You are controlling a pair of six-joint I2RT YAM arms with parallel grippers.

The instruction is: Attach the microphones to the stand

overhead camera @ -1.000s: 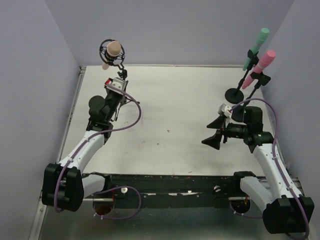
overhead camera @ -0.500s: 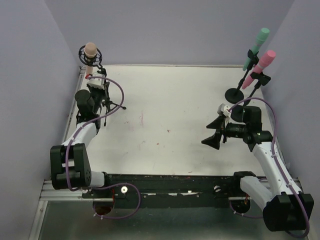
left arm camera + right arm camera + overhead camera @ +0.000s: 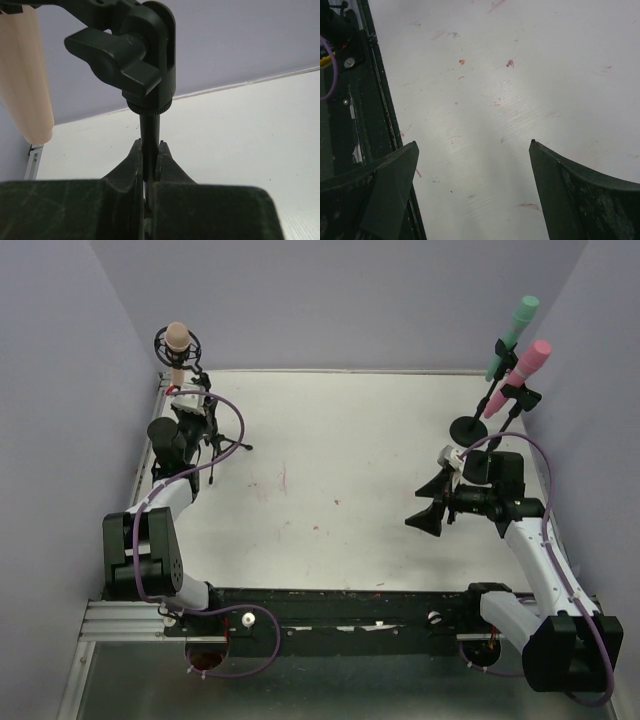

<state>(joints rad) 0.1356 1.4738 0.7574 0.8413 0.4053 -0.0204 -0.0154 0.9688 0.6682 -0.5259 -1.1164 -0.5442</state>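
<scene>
Peach microphone (image 3: 177,337) first: your left jaws are clenched on the thin black pole (image 3: 150,127) of its small stand, at the bench's (image 3: 350,430) far left corner. Your right jaws stand wide apart, gripping nothing, above the bench. Beyond them, the green microphone (image 3: 515,325) and pink microphone (image 3: 527,362) sit clipped on stands (image 3: 470,427) at the far right corner.

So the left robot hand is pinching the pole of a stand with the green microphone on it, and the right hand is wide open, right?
Nearly. The microphone on the stand that the left gripper pinches is pale peach, not green, as the top view shows. The right gripper is wide open.
</scene>
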